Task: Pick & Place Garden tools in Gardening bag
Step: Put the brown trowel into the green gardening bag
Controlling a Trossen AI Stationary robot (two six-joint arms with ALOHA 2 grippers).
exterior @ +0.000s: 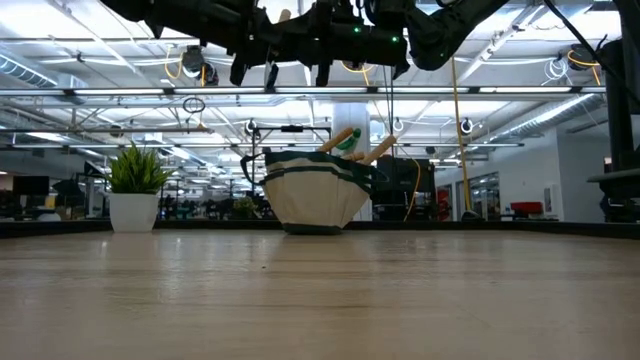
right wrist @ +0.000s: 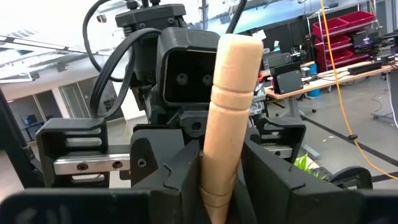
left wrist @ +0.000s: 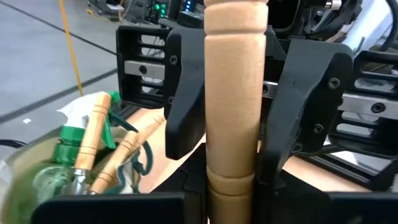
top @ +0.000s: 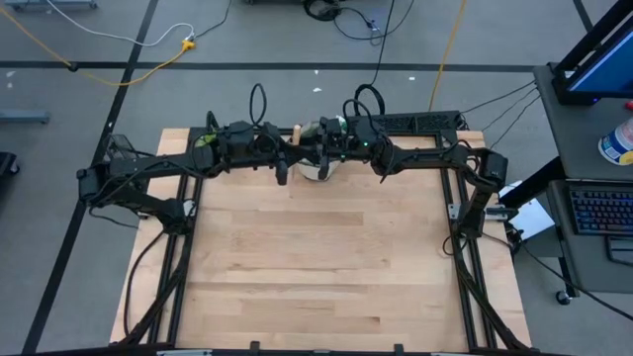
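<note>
Wooden-handled tool is sitting clamped in both left pincer and right pincer per wrist views; gardening bag at tabletop's 12 o'clock is holding spray bottle and wooden handles.

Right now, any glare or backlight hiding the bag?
Low view: ceiling lights backlight the gardening bag, still readable; the arms above are silhouettes. High view: even light, left hand and right hand over the bag. Wrist views: the wooden handle both grip blocks only the middle.

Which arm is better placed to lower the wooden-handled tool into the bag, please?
Probably right: the right gripper holds the tool handle over the gardening bag; the left gripper holds the handle too.
</note>
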